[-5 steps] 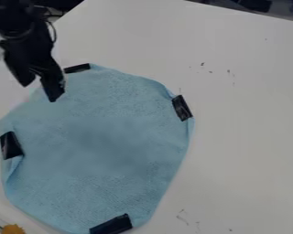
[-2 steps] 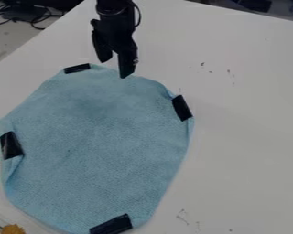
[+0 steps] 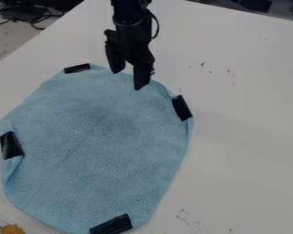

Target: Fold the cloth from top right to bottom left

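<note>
While its two fingers hung a moderate way apart, the black gripper [image 3: 128, 80] pointed down at the upper edge of the blue cloth [image 3: 100, 137], between the black top patch [image 3: 77, 68] and the black right patch [image 3: 182, 108]. The cloth lay spread over the left part of the white table [image 3: 246, 137], its edge turned over just below the black left patch [image 3: 11, 145]. A black bottom patch [image 3: 111, 225] marked the near edge; an orange thing [image 3: 13, 229] sat near the bottom left corner, and dark cables [image 3: 37, 20] lay beyond the table.
</note>
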### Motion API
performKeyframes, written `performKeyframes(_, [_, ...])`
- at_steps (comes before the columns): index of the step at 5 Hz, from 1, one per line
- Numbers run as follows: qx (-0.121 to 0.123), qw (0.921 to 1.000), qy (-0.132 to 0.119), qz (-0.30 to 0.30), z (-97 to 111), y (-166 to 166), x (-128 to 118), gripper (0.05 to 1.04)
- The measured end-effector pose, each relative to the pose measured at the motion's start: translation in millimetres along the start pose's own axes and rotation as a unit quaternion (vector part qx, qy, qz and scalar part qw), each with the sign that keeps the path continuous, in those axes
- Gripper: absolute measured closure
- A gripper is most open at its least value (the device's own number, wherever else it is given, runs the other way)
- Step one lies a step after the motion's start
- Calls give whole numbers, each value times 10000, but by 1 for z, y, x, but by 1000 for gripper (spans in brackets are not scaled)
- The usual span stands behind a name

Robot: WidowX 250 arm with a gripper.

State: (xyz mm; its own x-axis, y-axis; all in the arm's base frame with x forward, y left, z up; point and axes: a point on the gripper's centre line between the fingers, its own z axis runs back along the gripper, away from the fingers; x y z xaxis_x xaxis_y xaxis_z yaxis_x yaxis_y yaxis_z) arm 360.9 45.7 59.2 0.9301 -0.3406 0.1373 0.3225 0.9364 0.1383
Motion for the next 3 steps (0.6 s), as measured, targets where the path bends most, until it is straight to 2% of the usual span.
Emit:
performKeyframes(1, [11,9998,-144,-156,1,-25,11,83])
performKeyframes(2, [-146,9989,-38,-438,-17,-38,30,83])
performKeyframes(3, [-199,9984,28,-520,-28,-50,45,83])
